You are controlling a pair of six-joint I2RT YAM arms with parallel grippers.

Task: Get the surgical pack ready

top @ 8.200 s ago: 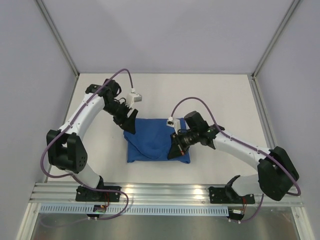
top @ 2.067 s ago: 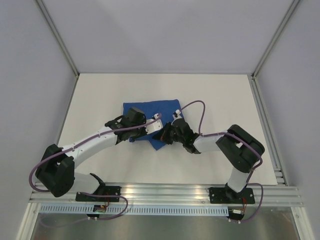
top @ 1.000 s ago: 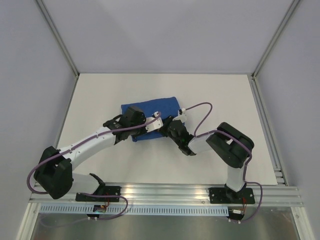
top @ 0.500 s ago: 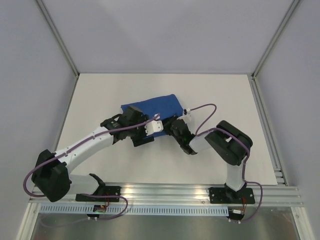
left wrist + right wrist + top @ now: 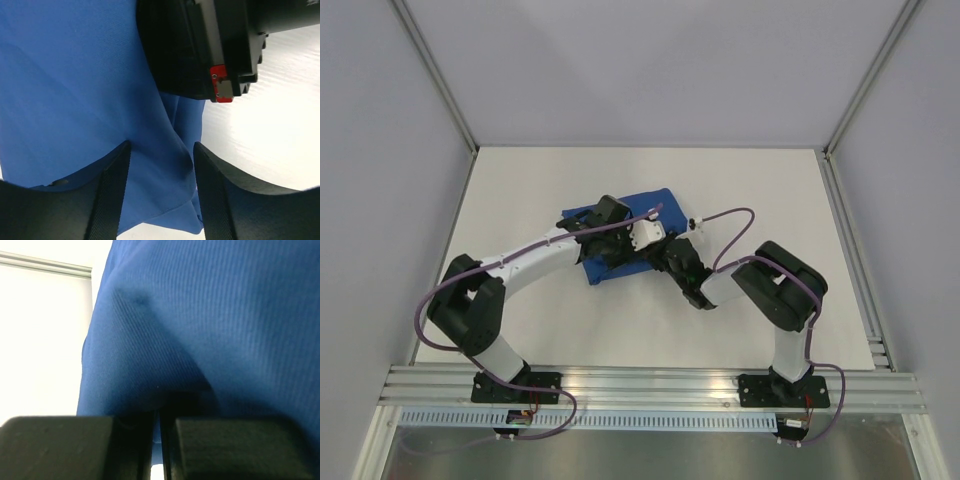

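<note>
The left tool (image 5: 161,155) is closing, its jaws still apart above the blue drape (image 5: 635,205), which lies folded mid-desk (image 5: 520,190). The right tool (image 5: 159,422) stays clamped on the drape's edge. This fold looks laid.

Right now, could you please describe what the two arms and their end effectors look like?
The left arm and right arm have white link shells with black joints and bases, each trailed by a looping purple cable. A small white camera block sits at the left wrist. The left end effector and right end effector have matte black fingers.
</note>
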